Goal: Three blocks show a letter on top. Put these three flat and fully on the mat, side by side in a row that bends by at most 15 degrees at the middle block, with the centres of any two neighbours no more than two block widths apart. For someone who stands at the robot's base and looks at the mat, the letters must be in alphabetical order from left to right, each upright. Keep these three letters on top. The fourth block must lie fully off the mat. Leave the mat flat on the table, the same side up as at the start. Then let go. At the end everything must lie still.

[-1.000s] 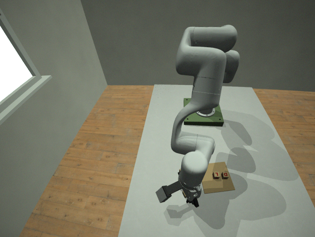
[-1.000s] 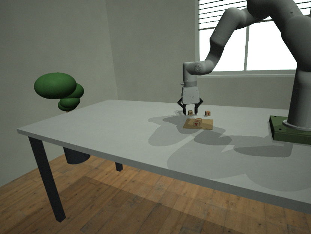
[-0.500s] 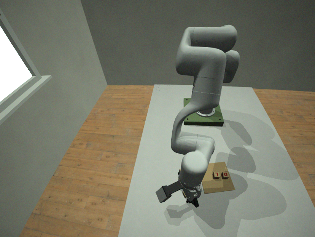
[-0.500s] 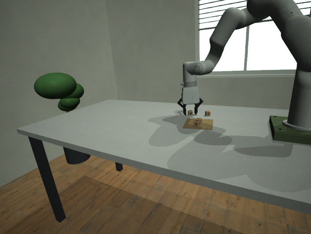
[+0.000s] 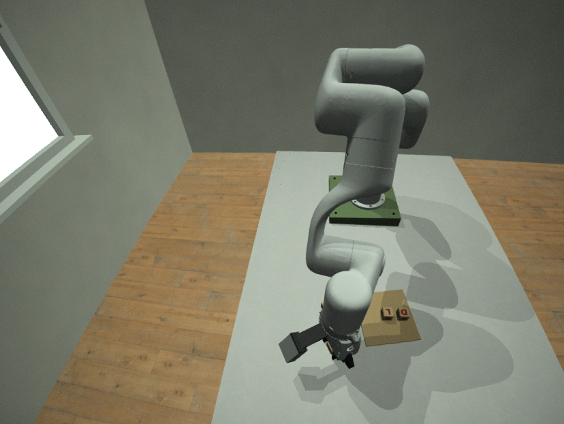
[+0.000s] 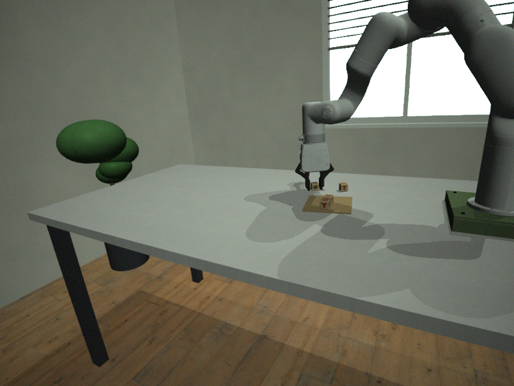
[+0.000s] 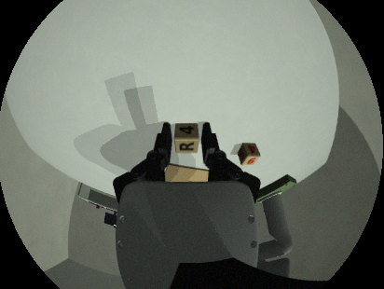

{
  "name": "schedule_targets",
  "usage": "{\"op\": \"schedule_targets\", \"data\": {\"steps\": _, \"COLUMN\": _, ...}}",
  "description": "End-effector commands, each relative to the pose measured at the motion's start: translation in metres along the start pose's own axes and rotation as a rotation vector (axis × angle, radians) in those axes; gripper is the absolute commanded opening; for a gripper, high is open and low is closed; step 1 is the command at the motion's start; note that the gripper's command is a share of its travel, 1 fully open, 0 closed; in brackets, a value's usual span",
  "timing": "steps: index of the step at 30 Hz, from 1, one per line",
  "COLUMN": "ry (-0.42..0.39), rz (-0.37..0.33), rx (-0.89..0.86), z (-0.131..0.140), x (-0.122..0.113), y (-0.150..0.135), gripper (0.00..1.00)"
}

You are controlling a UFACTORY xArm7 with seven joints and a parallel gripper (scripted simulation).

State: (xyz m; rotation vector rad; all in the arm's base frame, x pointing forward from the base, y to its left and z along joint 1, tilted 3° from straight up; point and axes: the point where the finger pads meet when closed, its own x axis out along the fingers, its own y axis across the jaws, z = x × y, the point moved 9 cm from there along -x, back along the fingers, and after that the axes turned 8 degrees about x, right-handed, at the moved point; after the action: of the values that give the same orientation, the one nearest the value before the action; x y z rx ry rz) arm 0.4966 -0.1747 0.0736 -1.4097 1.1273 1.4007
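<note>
Tan mat (image 5: 392,335) carries 2 blocks, L (image 5: 387,313) and D (image 5: 403,312), side by side. In the wrist view the gripper (image 7: 186,145) is low over the table, its fingers closing around the R block (image 7: 186,139) just off the mat, not yet clamped. Next, I judge: finish the squeeze, lift, and carry R onto the mat beside L.

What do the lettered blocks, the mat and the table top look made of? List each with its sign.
Lettered blocks: likely wood, matt; pale tan faces with red or black printed letters.
Mat: perhaps cardboard or cork; flat, thin, plain brown, no sheen.
Table top: unclear, maybe painted board or laminate; even pale grey, matt.
</note>
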Motion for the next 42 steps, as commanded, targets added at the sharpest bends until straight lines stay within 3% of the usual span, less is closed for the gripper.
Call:
{"op": "schedule_targets", "data": {"steps": 1, "ry": 0.003, "rz": -0.004, "rx": 0.000, "z": -0.0007, "x": -0.0019, "y": -0.0012, "gripper": 0.42}}
{"op": "schedule_targets", "data": {"steps": 9, "ry": 0.003, "rz": -0.004, "rx": 0.000, "z": -0.0007, "x": -0.0019, "y": -0.0012, "gripper": 0.42}}
{"op": "schedule_targets", "data": {"steps": 10, "ry": 0.003, "rz": -0.004, "rx": 0.000, "z": -0.0007, "x": -0.0019, "y": -0.0012, "gripper": 0.21}}
{"op": "schedule_targets", "data": {"steps": 42, "ry": 0.003, "rz": -0.004, "rx": 0.000, "z": -0.0007, "x": -0.0019, "y": -0.0012, "gripper": 0.21}}
